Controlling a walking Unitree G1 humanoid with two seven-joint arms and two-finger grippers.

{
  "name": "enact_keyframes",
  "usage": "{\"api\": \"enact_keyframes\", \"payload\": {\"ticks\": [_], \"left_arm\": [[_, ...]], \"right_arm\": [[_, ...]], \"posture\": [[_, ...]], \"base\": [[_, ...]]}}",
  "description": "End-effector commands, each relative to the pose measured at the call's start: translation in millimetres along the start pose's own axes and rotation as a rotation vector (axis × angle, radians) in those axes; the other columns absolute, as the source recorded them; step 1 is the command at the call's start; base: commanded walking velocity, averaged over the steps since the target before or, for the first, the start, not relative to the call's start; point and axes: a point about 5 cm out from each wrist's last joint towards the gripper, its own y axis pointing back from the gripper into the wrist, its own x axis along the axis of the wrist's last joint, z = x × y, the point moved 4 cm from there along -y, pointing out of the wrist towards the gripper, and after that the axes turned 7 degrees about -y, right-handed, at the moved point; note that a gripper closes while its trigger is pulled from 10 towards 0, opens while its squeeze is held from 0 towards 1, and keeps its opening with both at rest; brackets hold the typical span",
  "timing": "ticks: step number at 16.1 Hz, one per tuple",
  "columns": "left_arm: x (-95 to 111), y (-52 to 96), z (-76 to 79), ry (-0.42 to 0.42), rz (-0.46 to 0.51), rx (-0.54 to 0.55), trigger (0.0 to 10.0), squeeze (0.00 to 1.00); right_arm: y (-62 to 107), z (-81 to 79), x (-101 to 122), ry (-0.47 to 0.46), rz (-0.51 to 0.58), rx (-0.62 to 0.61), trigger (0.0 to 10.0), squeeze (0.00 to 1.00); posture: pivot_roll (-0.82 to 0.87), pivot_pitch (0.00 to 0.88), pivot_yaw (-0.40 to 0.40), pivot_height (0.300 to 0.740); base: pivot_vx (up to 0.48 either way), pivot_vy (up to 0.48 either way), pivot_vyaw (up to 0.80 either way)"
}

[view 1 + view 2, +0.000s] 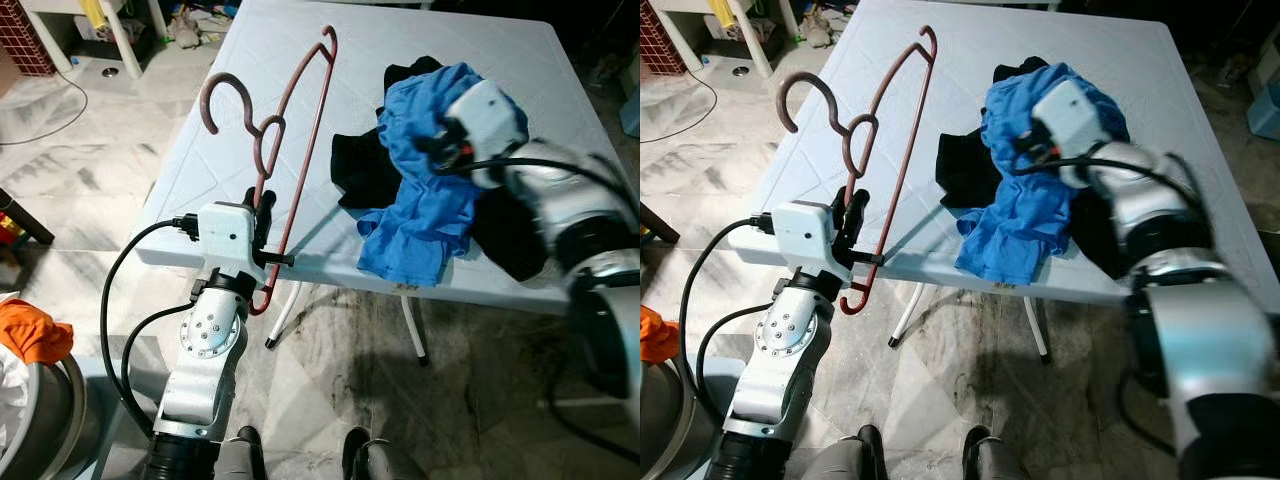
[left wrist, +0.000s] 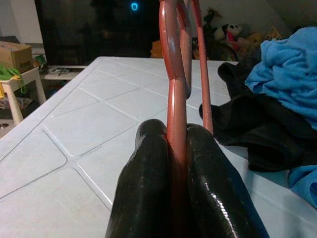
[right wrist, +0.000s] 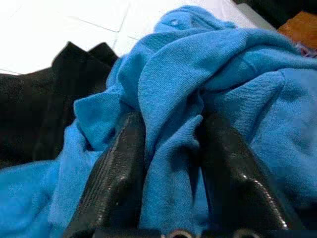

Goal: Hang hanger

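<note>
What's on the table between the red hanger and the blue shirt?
In the left eye view, a black garment lies on the white table between the red hanger, held by the left gripper, and the blue shirt, pinched by the right gripper.

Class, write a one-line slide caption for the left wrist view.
Left gripper shut on a thin red wire hanger above the pale plastic table.

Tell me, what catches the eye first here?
A red hanger stands tilted over the near left corner of a white table, pinched in the left gripper. To its right, the right gripper grips a bright blue garment lying over black clothes.
</note>
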Motion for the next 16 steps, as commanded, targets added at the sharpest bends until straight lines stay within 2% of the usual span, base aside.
{"api": "enact_keyframes", "payload": {"ticks": [1,3,5,8,9,11,12,13,14,16], "left_arm": [[-24.4,5.5,5.1,-0.006,-0.103,-0.028,10.0,0.00],[-24.6,3.9,6.4,-0.005,-0.102,-0.034,10.0,0.00],[-24.1,2.4,8.9,-0.002,-0.097,-0.043,10.0,0.00],[-24.5,1.9,9.4,-0.002,-0.097,-0.045,10.0,0.00],[-24.9,2.4,9.3,-0.002,-0.098,-0.045,10.0,0.00],[-26.7,3.9,9.1,-0.002,-0.103,-0.044,10.0,0.00],[-26.9,4.1,9.0,-0.002,-0.103,-0.044,10.0,0.00],[-27.4,4.9,8.2,-0.003,-0.104,-0.041,10.0,0.00],[-27.7,5.4,7.5,-0.005,-0.105,-0.040,10.0,0.00],[-28.3,6.1,6.2,-0.008,-0.106,-0.040,10.0,0.00]], "right_arm": [[6.2,3.6,-4.4,0.017,-0.016,0.018,10.0,1.00],[16.9,18.6,-4.0,0.036,0.010,-0.042,10.0,1.00],[22.9,23.7,-5.6,-0.017,0.040,-0.057,10.0,1.00],[28.1,23.1,-8.2,-0.054,0.071,-0.041,10.0,1.00],[31.2,24.7,-4.7,-0.112,0.126,-0.050,10.0,1.00],[35.3,14.4,2.5,-0.283,0.255,0.031,10.0,1.00],[37.2,9.7,3.6,-0.310,0.279,0.062,10.0,1.00],[45.5,-7.3,-13.0,-0.283,0.249,0.128,10.0,1.00],[52.4,-14.0,-24.9,-0.281,0.220,0.150,10.0,1.00],[65.4,-17.2,-39.3,-0.286,0.184,0.160,10.0,1.00]], "posture": [[0.00,0.212,-0.050,0.740],[-0.01,0.207,-0.045,0.740],[-0.02,0.204,-0.044,0.740],[-0.02,0.202,-0.043,0.740],[-0.02,0.202,-0.044,0.740],[-0.02,0.203,-0.047,0.740],[-0.02,0.204,-0.047,0.740],[-0.02,0.205,-0.049,0.740],[-0.02,0.205,-0.047,0.740],[-0.02,0.207,-0.041,0.740]], "base": [[0.000,0.000,0.00],[0.000,0.000,0.00],[0.000,0.000,0.00],[0.000,0.000,0.00],[0.000,0.000,0.00],[0.000,0.000,0.00],[0.000,0.000,0.00],[0.000,0.000,0.00],[0.000,0.000,0.00],[0.000,0.000,0.00]]}}
